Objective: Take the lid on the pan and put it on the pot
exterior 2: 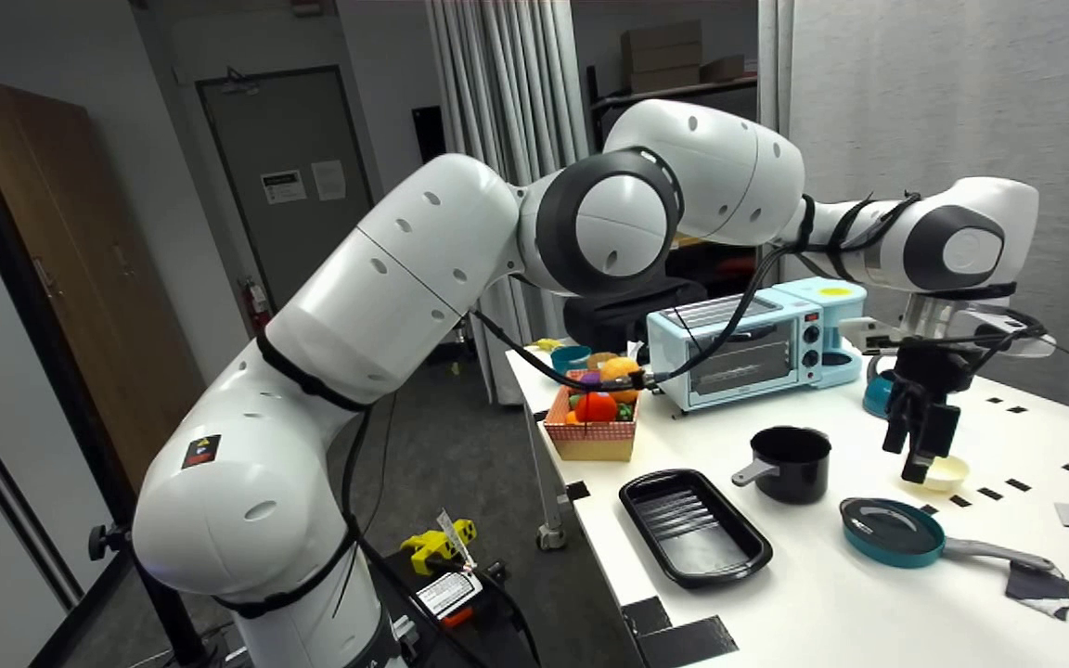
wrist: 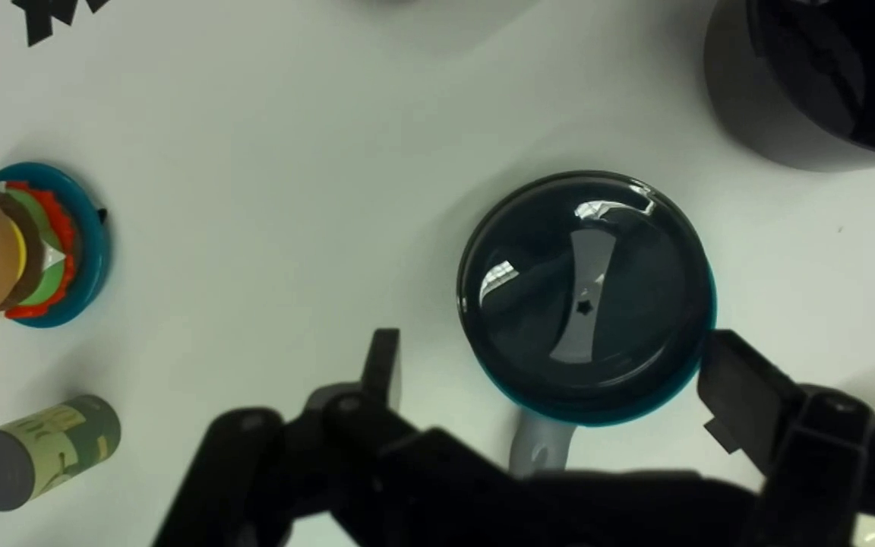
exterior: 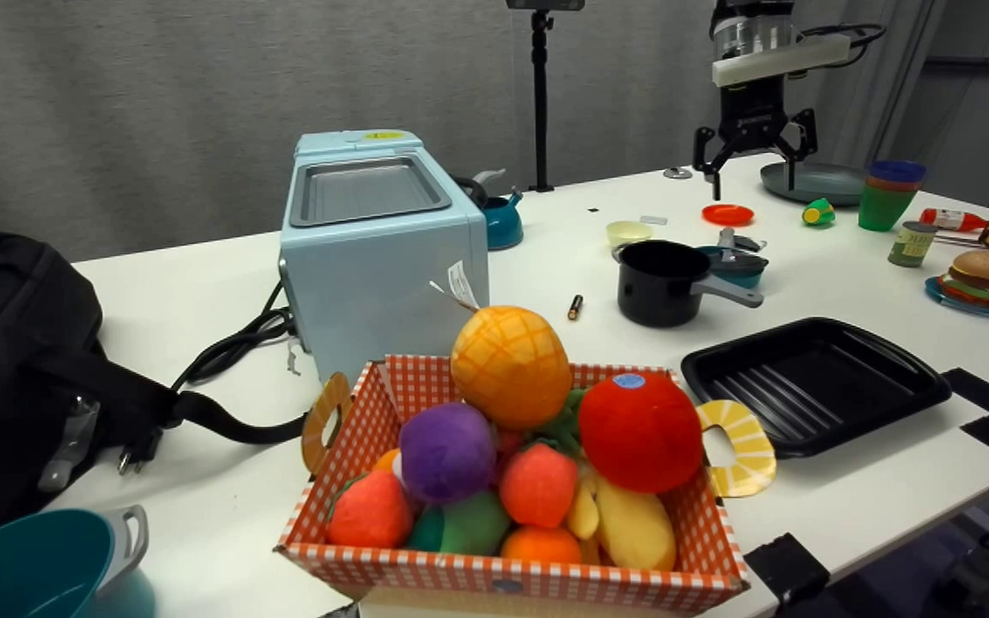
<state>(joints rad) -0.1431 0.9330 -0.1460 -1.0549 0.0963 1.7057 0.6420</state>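
Dark lid point(wrist: 585, 289) on teal pan point(exterior 2: 896, 555) near pot point(exterior: 658, 292); claw point(exterior: 753, 189) aloft, spread wide, empty.

You're seeing smooth, glossy lid point(wrist: 588, 289) throwing back bright reflections. Pot point(wrist: 825, 91) looking smooth, inside gleaming in wrist view. Your gripper point(exterior: 754, 180) looking matt. Ribbed tray point(exterior 2: 697, 543) shining. Arm point(exterior 2: 349, 315) showing smooth, plastic-like shell. Toy fruit point(exterior: 447, 451) looking like cloth, checked basket point(exterior: 615, 582) like printed card. Grey curtain point(exterior: 203, 120) showing coarse weave. Cabinet point(exterior 2: 61, 232) showing wood.
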